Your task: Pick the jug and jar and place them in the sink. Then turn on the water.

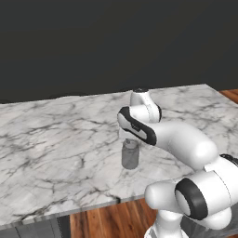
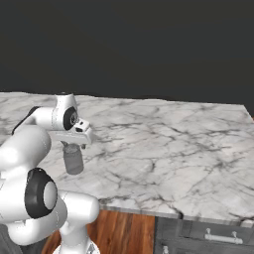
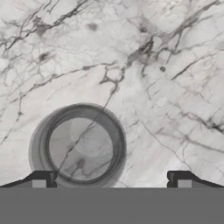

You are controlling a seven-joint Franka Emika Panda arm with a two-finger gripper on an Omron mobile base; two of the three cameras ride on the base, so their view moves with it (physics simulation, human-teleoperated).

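Observation:
The jar (image 1: 130,155), small, dark grey and translucent, stands upright on the marble counter (image 1: 56,139) near its front edge. My gripper (image 2: 72,145) hangs straight above the jar (image 2: 73,159), pointing down and not touching it. In the hand view I look down into the jar (image 3: 78,146), which sits left of centre, close to the left fingertip (image 3: 43,178). The gripper (image 3: 112,179) is open, its jaws wide apart with nothing between them. The jug, the sink and the water are out of view.
The counter's front edge (image 1: 93,202) runs just in front of the jar, with wooden floor (image 1: 111,221) below. Dark drawers with handles (image 2: 218,237) sit under the counter at the right. A dark wall (image 2: 149,44) backs the counter.

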